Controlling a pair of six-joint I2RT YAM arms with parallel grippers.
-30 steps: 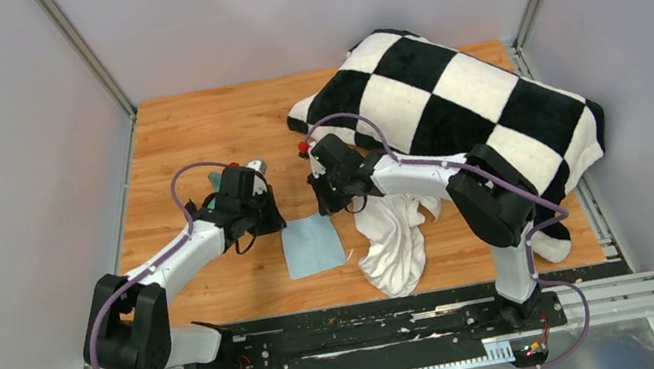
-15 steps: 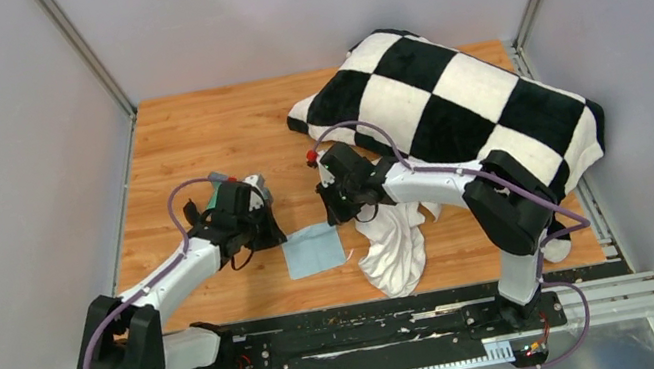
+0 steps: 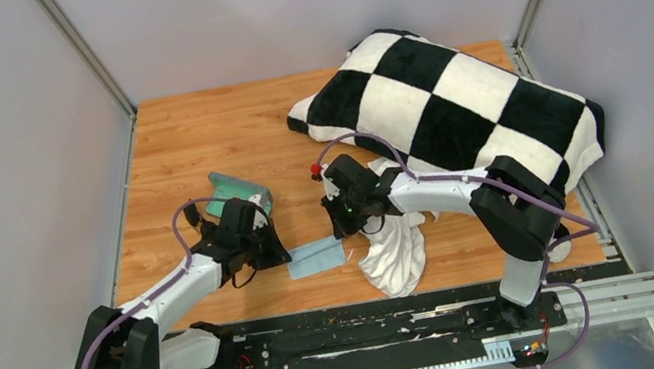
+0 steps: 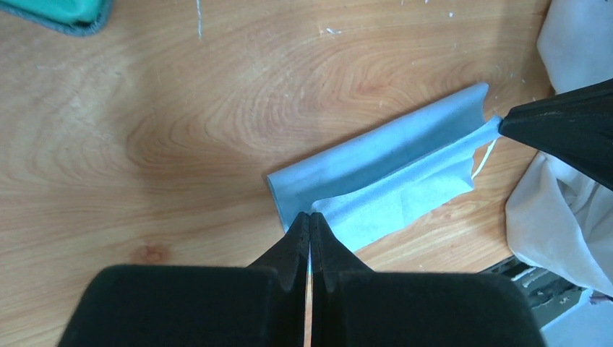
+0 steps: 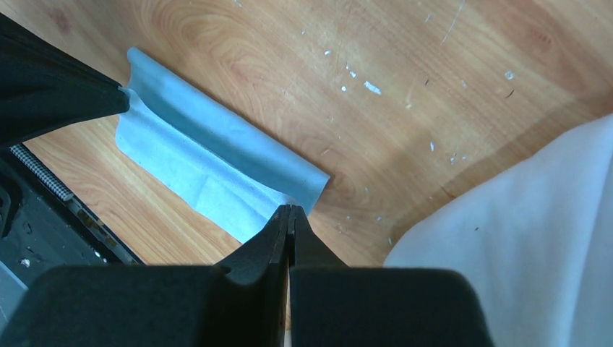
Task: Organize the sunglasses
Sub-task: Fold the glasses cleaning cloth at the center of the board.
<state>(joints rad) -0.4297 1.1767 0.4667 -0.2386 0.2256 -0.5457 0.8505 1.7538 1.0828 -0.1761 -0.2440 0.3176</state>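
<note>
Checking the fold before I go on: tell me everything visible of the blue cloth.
The cloth is light blue, thin and soft-looking, doubled over lengthwise into a narrow strip lying on the wooden table. The left fingers pinch one end, the right fingers the other, both shut. White fabric lies beside that right end.

We saw a light wooden desk (image 3: 193, 137) boxed in by plain grey walls (image 3: 1, 201), with metal posts (image 3: 82, 50) rising at its far corners.

- Left arm (image 3: 180, 281): white shells, black joints, purple cable (image 3: 178, 236) alongside.
- Right arm (image 3: 435, 188): same white-and-black build, red cap (image 3: 313, 169) by the wrist.
- Left gripper (image 4: 309, 217): matte black wedge fingers (image 4: 285, 256).
</note>
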